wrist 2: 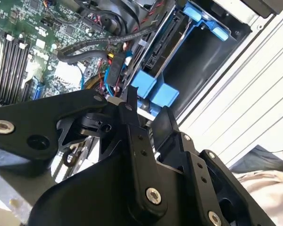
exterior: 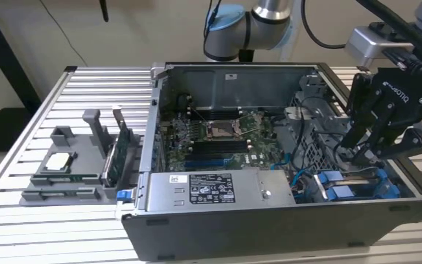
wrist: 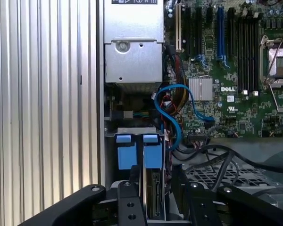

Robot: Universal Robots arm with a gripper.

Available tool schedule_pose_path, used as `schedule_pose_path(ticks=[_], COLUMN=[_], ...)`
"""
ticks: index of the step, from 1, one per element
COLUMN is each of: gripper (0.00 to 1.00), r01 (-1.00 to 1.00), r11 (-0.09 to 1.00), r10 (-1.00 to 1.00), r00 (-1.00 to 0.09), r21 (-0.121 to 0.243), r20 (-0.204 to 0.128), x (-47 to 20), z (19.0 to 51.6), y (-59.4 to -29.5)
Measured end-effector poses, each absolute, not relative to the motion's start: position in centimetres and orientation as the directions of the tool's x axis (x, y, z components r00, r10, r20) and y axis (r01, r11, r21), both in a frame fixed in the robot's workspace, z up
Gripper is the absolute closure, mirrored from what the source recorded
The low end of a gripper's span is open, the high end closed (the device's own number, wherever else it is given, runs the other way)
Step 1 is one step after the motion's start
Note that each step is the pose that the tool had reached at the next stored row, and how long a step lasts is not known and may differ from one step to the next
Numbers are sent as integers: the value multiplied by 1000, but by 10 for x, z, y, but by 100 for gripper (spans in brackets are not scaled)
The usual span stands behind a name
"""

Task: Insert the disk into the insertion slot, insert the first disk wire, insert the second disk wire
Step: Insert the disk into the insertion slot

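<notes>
In the exterior view the pincer (exterior: 368,160) reaches down into the open computer case, at the end towards the exterior view's right. The disk (exterior: 343,191), in its blue carrier frame, stands on edge directly under the fingertips, seated in the insertion slot (exterior: 368,186). The grey power supply box (exterior: 218,187) lies beside the pincer towards the exterior view's left, and the green motherboard (exterior: 218,137) is farther off on that same side. The case rests on a slatted metal table (exterior: 86,82). In the second wrist view the two black fingers (wrist 2: 132,106) stand close together, and the carrier's blue tabs sit just past their tips. The disk's connector edge runs away from the pincer along the dark bay. A black cable (wrist 2: 99,37) crosses the motherboard, well apart from the tips. In the first wrist view the disk's narrow edge sits between the fingers, one on each flat side, but the part-open pincer does not pinch the disk. The blue tabs lie just beyond the tips, and a looping blue cable (wrist: 172,113) lies farther on, near the power supply box.
</notes>
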State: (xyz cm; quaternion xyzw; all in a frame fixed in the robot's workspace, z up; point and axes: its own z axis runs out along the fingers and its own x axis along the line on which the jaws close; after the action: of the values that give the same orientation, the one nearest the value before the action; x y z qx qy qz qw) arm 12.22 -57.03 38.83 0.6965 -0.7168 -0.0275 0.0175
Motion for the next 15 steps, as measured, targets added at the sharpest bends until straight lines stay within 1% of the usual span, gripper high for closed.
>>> schedule_pose_path(ticks=[6,11,15], gripper=[60,60,60], r01=[-998,-999,-1000], r11=[28,27,27], r10=[-999,-998,-998], r00=[-29,-28,-27], r21=[59,27,14], r20=[-16,-48,-51], x=[122,121,120], z=[394,394,393], y=[-568,-565,-562])
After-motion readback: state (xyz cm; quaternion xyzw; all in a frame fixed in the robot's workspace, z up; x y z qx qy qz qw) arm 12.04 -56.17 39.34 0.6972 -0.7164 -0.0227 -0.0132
